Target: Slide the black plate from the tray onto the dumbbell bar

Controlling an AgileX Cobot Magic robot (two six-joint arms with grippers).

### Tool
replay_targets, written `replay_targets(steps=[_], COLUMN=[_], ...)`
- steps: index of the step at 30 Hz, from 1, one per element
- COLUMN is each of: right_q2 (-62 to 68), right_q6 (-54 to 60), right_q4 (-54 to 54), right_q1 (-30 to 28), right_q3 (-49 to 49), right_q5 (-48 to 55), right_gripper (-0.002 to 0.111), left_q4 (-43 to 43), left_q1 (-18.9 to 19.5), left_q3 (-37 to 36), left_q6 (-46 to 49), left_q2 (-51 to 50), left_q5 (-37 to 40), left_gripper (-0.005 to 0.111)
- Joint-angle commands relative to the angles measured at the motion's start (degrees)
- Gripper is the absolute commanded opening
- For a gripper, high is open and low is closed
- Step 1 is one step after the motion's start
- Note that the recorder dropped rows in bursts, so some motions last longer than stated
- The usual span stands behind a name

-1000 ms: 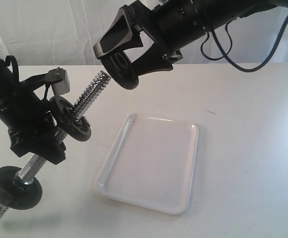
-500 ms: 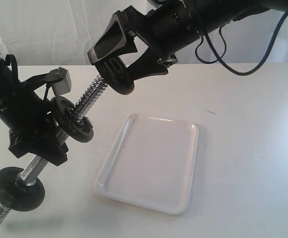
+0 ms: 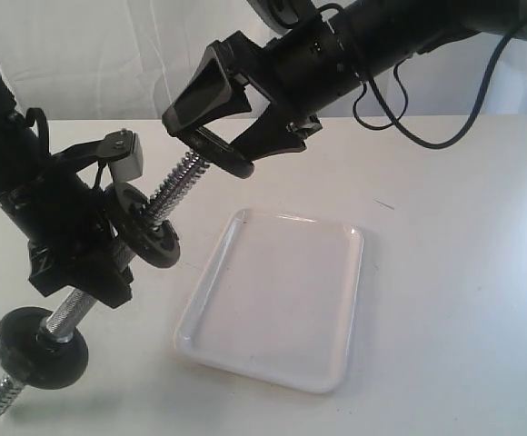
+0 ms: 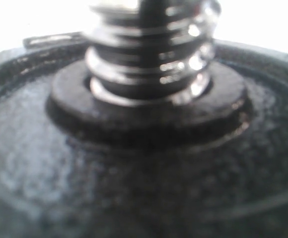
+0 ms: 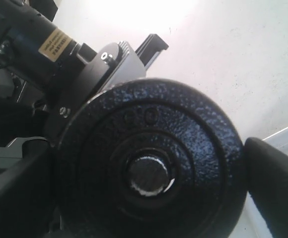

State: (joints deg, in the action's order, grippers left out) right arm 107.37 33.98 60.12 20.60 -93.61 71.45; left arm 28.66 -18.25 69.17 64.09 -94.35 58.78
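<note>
My right gripper [image 3: 214, 145] is shut on the black plate [image 3: 225, 157], held on edge above the table. In the right wrist view the black plate [image 5: 149, 163] fills the gap between both fingers [image 5: 275, 183], and the bar's silver tip [image 5: 148, 177] sits inside its centre hole. The dumbbell bar [image 3: 174, 184] slants up from lower left, its upper threaded end meeting the plate. My left gripper [image 3: 80, 269] is shut around the bar's middle. The white tray [image 3: 332, 363] lies bare on the table under the right arm.
Two other black discs sit on the bar: one just above the left gripper [image 3: 151, 238], filling the left wrist view [image 4: 134, 163], and one near the bar's lower end [image 3: 38, 350]. The right arm's cables [image 3: 445, 127] hang at the back right.
My right gripper has carried the black plate down and left, onto the tip of the bar. The left arm has shifted the bar slightly right.
</note>
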Motion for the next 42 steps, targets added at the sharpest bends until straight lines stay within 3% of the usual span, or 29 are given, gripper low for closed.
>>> replay_targets(steps=[1, 6, 22, 32, 35, 40, 42], right_q2=[-0.53, -0.53, -0.11, 0.13, 0.13, 0.13, 0.13], right_q6=[0.76, 0.76, 4.82, 4.72, 4.83, 4.83, 4.72], right_q4=[4.75, 5.66, 6.15, 7.82, 7.82, 7.82, 7.82], right_q1=[0.05, 0.05, 1.6, 2.23, 2.1, 2.1, 2.1], right_q3=[-0.32, -0.32, -0.32, -0.32, -0.32, -0.44, -0.58], right_q5=[-1.49, -1.49, -1.49, -1.49, -1.49, -1.49, -1.49], right_gripper=[0.0, 0.0, 0.0, 0.002, 0.021, 0.077, 0.088], left_q4=[6.93, 6.67, 14.48, 14.01, 13.99, 13.99, 13.88], left_q1=[-0.77, -0.77, -0.77, -0.77, -0.77, -0.77, -0.77], left_q3=[1.51, 1.51, 1.51, 1.51, 1.51, 1.51, 1.51], left_q6=[-0.37, -1.18, 3.3, 3.43, 3.43, 3.43, 3.43], left_q2=[3.01, 3.01, 3.01, 3.01, 3.01, 3.01, 3.01], left_q5=[3.68, 0.32, -1.28, -1.07, -0.97, -0.48, -0.32], left_gripper=[0.0, 0.0, 0.0, 0.0, 0.0, 0.0, 0.0])
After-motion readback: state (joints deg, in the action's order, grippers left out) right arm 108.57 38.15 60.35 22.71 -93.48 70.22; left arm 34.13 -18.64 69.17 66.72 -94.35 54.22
